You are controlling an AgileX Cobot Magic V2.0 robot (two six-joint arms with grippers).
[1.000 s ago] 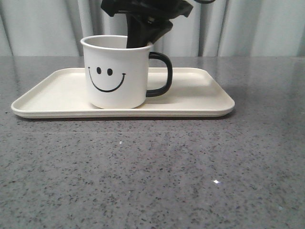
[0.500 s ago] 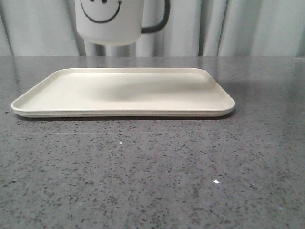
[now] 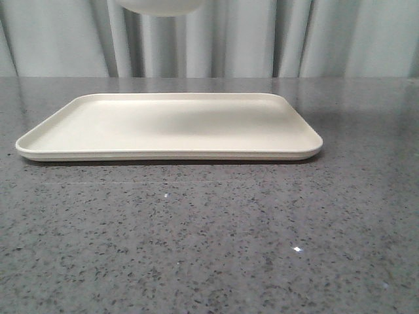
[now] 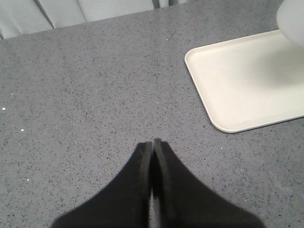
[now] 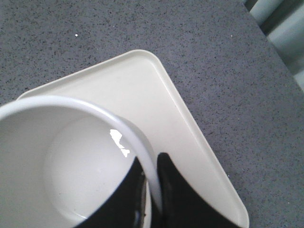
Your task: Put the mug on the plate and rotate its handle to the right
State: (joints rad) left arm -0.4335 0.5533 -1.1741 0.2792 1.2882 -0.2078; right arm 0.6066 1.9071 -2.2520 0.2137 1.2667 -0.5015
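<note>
Front view: we see only the round bottom of the mug (image 3: 159, 6) at the very top edge, high in the air above the plate (image 3: 288, 147). The plate lies flat on the gray bench (image 3: 209, 235) with nothing on it. No hand shows here, and the handle is out of sight.

Left wrist view: our left hand (image 4: 152, 147) has its two fingers pressed together and holds nothing. It hangs over bare bench, well apart from the plate (image 4: 223, 124), so we think it is just waiting out of the way. A blurry white shape at the corner may be the mug.

Right wrist view: our right hand (image 5: 153, 171) pinches the mug's rim (image 5: 142, 147), one finger inside the cup and one outside. That grip is what keeps the mug up. The mug (image 5: 71, 166) sits right at the hand, over the plate (image 5: 190, 128). We think it must come down onto the plate next.
</note>
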